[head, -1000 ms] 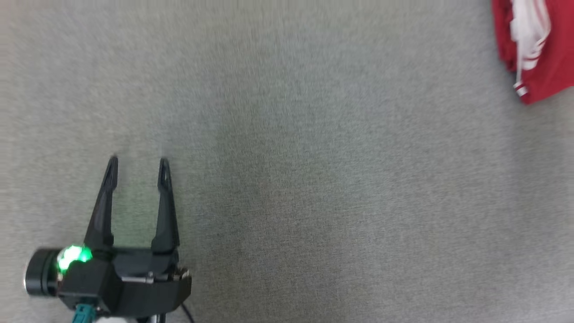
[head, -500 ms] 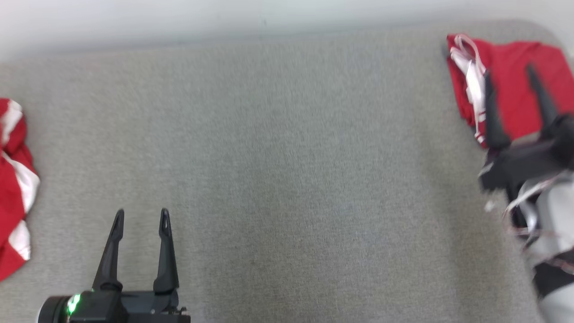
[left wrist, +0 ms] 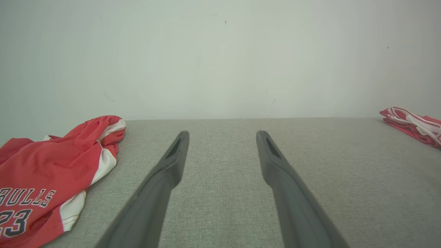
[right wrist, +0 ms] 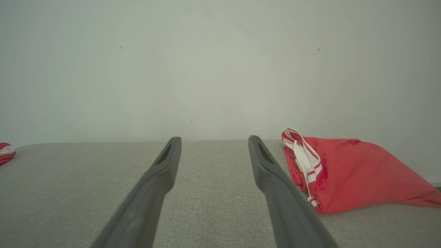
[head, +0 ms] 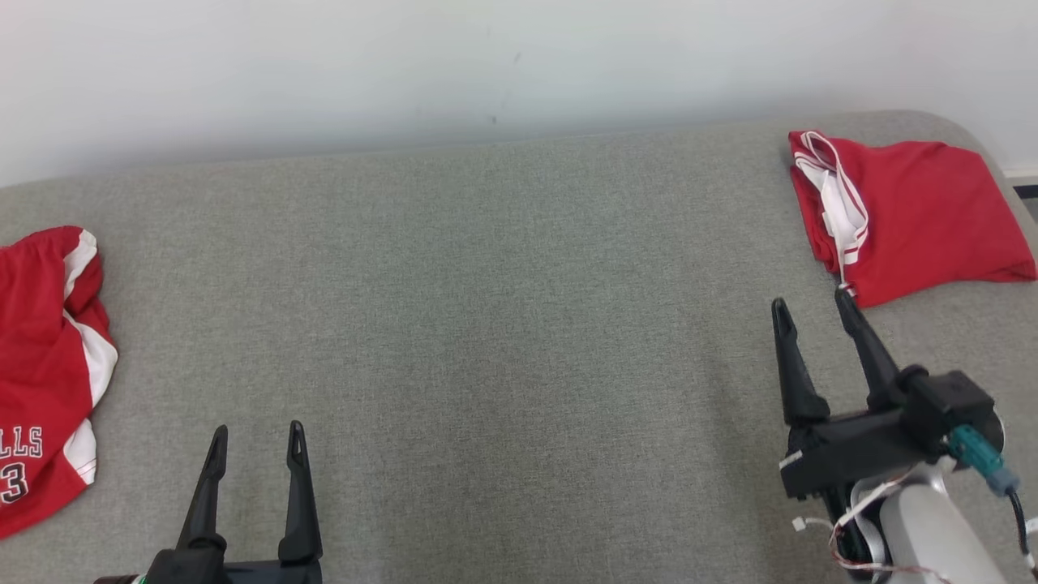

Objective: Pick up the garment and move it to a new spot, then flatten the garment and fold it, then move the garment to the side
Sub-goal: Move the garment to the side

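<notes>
Left gripper (head: 256, 428) and right gripper (head: 812, 299): fingers apart, holding nothing, over grey pad (head: 503, 324). Folded red garment (head: 916, 211) far right, just beyond right gripper. Crumpled red jersey (head: 40, 341), number 23, far left.

red jersey (left wrist: 41, 172) | text: BULLS | number: 23 | dark print

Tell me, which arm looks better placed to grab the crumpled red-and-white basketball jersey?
Left, probably. The left end effector stands open near the crumpled red-and-white basketball jersey at the left end of the grey fabric surface; the right end effector sits far across, by the folded red garment.
</notes>
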Robot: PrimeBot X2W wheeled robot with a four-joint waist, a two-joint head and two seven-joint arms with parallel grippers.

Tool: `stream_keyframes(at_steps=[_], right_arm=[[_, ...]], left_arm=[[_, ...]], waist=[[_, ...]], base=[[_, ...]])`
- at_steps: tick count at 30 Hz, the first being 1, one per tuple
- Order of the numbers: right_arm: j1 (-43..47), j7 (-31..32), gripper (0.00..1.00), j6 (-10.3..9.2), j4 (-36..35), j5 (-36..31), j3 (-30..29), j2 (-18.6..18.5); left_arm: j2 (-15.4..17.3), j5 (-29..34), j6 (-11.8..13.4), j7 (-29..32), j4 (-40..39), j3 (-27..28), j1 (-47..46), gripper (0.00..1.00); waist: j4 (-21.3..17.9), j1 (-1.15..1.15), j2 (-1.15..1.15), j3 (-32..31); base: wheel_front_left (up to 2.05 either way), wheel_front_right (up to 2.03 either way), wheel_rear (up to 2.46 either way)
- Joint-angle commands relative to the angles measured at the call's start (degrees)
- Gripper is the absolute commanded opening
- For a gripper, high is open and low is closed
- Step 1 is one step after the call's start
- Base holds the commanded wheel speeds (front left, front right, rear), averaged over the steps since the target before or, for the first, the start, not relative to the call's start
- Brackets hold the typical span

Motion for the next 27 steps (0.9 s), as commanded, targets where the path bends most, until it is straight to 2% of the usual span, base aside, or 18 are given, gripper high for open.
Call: stream_keyframes(at_steps=[1,10,16,27], right_arm=[[1.6,-0.1,1.00,-0.17,-0.6,0.1,-0.9,0.9],[8.8,-0.1,1.00,-0.16,-4.2,-1.2,-3.6,5.7],[12.6,-0.1,1.00,-0.16,-6.2,-0.6,-3.1,8.2],[14.6,-0.1,1.00,-0.16,-5.6,-1.9,-0.6,10.0]], left_arm=[[-0.1,-0.4,0.3,-0.2,0.3,0.0,0.6,1.00],[-0.1,-1.1,0.7,-0.2,1.7,-0.6,1.3,1.00],[-0.1,-1.4,0.8,-0.2,2.5,-0.3,1.6,1.00],[-0.1,-1.5,0.7,-0.2,4.5,1.3,2.3,1.00]], waist=[[-0.2,0.01,0.01,-0.3],[-0.4,0.01,0.01,-1.6],[-0.4,0.01,0.01,-1.9],[0.0,0.01,0.01,-2.8]], base=[[0.00,0.00,0.00],[0.00,0.00,0.00],[0.00,0.00,0.00],[0.00,0.00,0.00]])
